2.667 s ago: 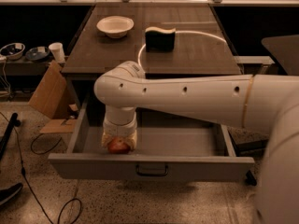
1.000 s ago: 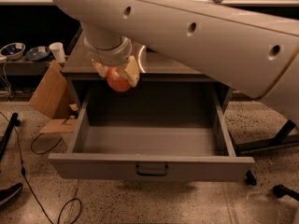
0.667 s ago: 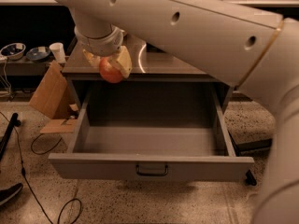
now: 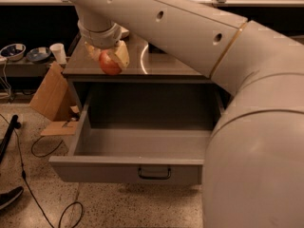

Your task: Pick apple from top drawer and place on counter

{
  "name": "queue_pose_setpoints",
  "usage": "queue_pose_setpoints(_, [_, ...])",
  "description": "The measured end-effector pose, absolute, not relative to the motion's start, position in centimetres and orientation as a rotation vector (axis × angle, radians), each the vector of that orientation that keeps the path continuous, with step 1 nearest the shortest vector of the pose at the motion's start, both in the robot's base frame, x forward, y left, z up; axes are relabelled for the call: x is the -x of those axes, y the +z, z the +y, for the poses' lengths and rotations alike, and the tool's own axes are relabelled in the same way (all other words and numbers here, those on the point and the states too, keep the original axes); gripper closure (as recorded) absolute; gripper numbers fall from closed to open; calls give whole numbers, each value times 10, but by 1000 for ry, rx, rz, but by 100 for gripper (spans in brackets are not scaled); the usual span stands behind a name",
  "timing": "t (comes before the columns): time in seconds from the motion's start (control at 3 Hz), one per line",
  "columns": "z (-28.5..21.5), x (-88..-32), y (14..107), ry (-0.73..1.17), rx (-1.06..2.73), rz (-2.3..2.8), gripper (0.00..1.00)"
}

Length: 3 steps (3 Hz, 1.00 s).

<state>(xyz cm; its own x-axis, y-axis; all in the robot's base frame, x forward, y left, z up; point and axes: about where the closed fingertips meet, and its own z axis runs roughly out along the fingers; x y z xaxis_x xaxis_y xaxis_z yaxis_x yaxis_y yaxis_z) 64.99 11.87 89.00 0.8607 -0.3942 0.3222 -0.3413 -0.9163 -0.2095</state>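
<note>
Overhead light leaves a curved glare streak on the dark brown surface [image 4: 178, 66]. The pincer [image 4: 110, 61], clasping the round red-orange apple [image 4: 108, 66] above the surface's near left edge, is softly lit; the open grey drawer [image 4: 142, 144] lies shadowed inside.

your gripper [image 4: 109, 56] clamps the apple [image 4: 109, 64] over the counter [image 4: 166, 65] upper left; top drawer [image 4: 128, 167] open below.

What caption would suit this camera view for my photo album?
The gripper, shut on the apple, holds it over the counter's front-left area, behind the open, empty top drawer.
</note>
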Motion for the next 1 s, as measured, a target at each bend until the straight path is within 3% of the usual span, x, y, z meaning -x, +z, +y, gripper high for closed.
queue_pose_setpoints(1.0, [87,-676,877,-631,2816,727,100])
